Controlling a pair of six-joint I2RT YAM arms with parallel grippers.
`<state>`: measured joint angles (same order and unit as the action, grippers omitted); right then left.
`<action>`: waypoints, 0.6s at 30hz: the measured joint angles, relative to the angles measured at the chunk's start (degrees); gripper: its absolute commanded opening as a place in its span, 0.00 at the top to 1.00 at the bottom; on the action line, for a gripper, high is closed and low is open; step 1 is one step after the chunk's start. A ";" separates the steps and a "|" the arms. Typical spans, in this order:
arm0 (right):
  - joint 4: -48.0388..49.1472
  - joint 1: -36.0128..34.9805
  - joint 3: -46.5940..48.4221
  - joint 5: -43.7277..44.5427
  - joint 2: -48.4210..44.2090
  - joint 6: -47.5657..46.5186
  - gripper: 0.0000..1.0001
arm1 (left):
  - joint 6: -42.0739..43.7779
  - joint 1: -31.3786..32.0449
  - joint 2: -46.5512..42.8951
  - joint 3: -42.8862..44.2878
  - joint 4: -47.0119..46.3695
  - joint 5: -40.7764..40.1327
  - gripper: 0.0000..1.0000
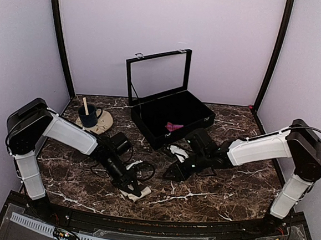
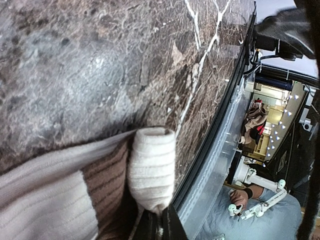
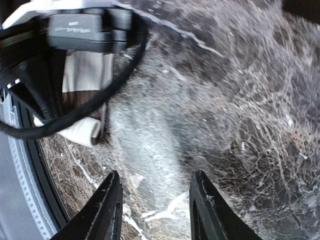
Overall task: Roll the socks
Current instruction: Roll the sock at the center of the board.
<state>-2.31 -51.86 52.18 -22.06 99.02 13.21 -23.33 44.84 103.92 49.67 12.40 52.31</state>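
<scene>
My left gripper is pinched down on the rolled end of the cream sock. The sock lies on the desk close to the near edge, left of centre, with its ribbed brown band showing. My right gripper is part open with nothing between the fingers, low over marble just right of that sock. The magenta sock lies inside the open black case, far centre.
</scene>
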 measured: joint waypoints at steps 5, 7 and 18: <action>2.56 -6.08 -2.08 5.57 -3.50 -5.73 0.58 | -0.92 0.00 0.02 -1.14 -1.14 0.85 1.00; 3.30 -9.18 -2.67 7.67 -4.15 -7.87 0.58 | -1.18 -0.02 0.02 -1.84 -1.42 0.94 1.00; 6.71 -22.53 -5.68 22.10 -4.81 -18.38 0.59 | -1.31 -0.33 0.00 -4.76 -2.71 2.69 1.00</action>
<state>4.40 -74.39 46.50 0.03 94.21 -5.17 -24.64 44.51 103.92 44.91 9.69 55.00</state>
